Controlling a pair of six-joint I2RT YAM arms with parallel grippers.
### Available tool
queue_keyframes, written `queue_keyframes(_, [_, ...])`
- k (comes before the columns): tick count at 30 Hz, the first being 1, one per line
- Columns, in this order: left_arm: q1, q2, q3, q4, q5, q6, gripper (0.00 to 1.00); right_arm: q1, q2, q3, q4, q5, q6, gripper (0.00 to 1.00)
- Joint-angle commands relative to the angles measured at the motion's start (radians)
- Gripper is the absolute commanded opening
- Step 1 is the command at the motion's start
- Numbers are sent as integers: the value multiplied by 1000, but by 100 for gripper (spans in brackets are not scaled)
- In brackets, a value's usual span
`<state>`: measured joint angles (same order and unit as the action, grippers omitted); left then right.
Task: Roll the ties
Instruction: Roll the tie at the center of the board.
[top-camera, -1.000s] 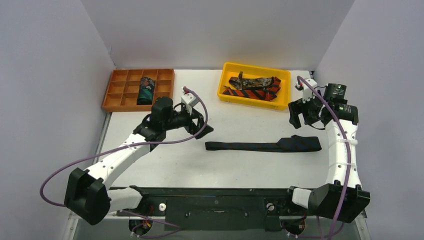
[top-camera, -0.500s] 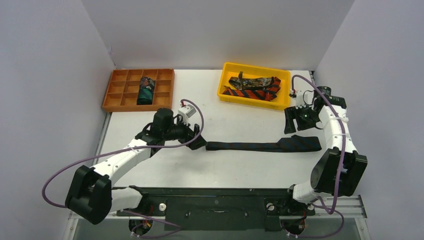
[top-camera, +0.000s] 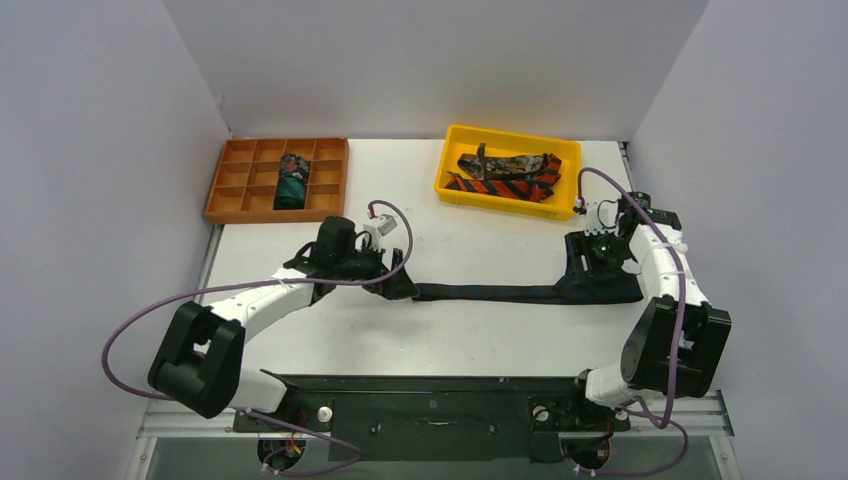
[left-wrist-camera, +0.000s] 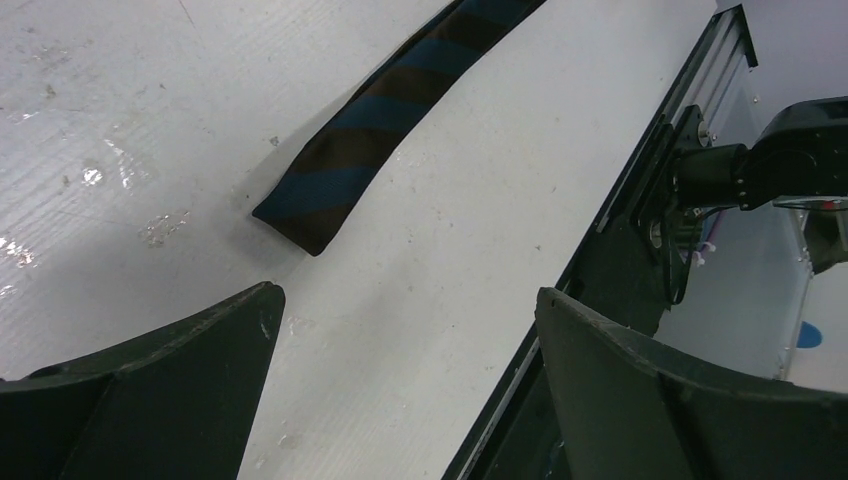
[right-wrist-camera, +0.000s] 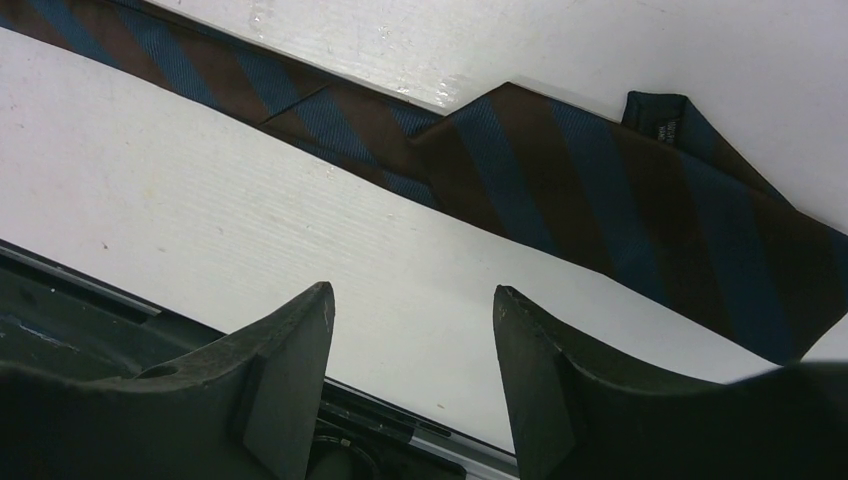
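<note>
**A:** What's changed?

**B:** Both arms have come down to the tie, which lies flat on the table, stretched crosswise. The left gripper now sits just off the tie's narrow end, and the right gripper is at its wide end.

**A:** Fingers?

**B:** Left are wide apart with nothing between them. Right have narrowed partway but are still apart. They hold no cloth, and the wide end lies just past their tips.

**A:** Meaning?

**B:** I'd say this tie's roll is about to start, with no grip made yet. Beyond the tie, more ties wait in the bin. Beyond its narrow end, two rolls sit in the tray.
</note>
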<state>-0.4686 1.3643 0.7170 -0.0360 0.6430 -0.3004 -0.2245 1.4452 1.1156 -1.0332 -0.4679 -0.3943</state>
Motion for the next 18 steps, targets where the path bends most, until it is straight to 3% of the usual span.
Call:
queue_keyframes(1, [-6,59,69,84,98,-44,97,11,-45,-17,36,21,3,55])
queue_keyframes(18, [-66,233,97,187,140,-144,98,61,-34,-65,50,30,9,53])
